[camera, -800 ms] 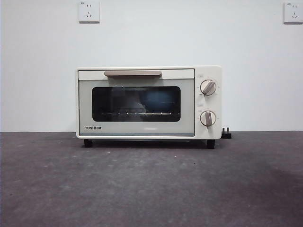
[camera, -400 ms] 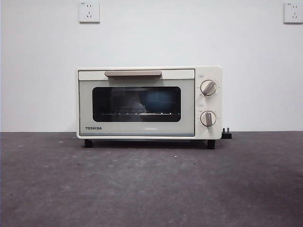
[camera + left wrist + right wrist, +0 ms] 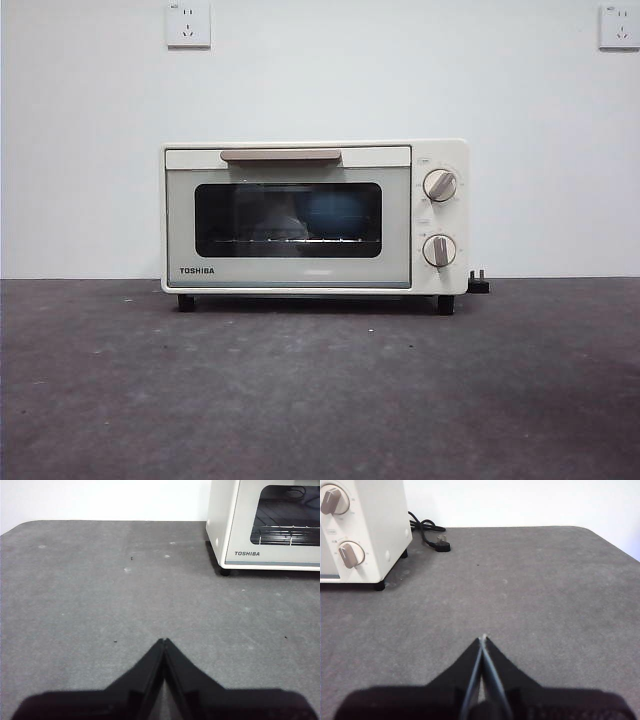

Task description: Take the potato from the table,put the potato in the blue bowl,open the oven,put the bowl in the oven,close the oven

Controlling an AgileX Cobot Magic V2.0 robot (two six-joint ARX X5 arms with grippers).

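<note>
oven (image 3: 315, 216) is sitting shut at the back of the table (image 3: 320, 390), its beige handle (image 3: 280, 155) lying across the top of the door and its two knobs (image 3: 439, 185) stacked on the right side. blue bowl (image 3: 335, 213) is showing dimly through the dark glass window, resting on the wire rack (image 3: 290, 241) inside; potato is not showing clearly through the glass. left gripper (image 3: 163, 641) is hanging over bare table near the oven's left corner, its jaws pressed together and gripping nothing. right gripper (image 3: 482, 638) is hanging over bare table off the oven's knob side, jaws likewise together and gripping nothing. black plug and cord (image 3: 440, 544) are lying on the table just beside the oven.
</note>
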